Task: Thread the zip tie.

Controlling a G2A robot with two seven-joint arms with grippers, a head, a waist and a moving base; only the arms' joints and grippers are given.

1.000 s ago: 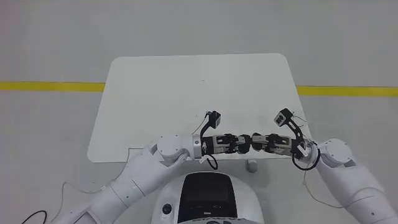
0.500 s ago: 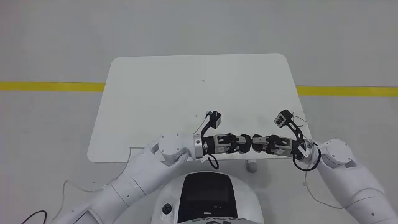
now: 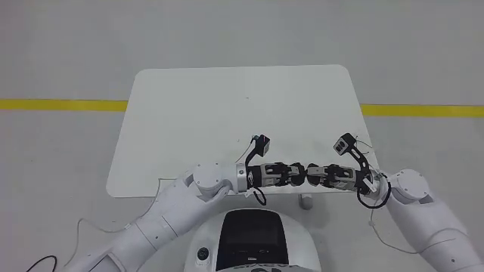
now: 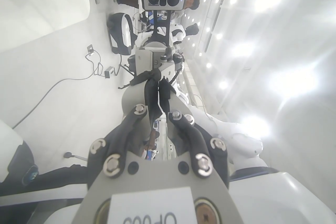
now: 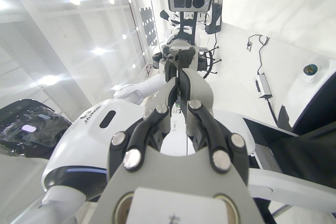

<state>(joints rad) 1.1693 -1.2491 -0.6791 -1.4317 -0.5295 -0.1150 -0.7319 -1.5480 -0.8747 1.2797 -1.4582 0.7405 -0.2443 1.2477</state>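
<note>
**Barely stirring: both jaws holding nose to nose**

Almost nothing is changing from a second ago. The right wrist camera is creeping a touch, and both grippers are keeping their line.

The left jaws are standing clenched, the black fingertips [image 4: 151,93] leaving only a slit. The right jaws are pinching likewise, the ribbed pads [image 5: 185,88] facing each other across a narrow slot. The two pairs are meeting tip to tip above the near part of the table [image 3: 227,106], which reads as one end being fed to the other.

The zip tie is too slight to pick out for sure. A thin dark line in the right slot may be it, so it is probably sitting where the tips meet.

The left gripper [image 3: 204,185] and right gripper [image 3: 408,189] are lying in one straight line, presumably keeping strap and head aligned for threading.
</note>
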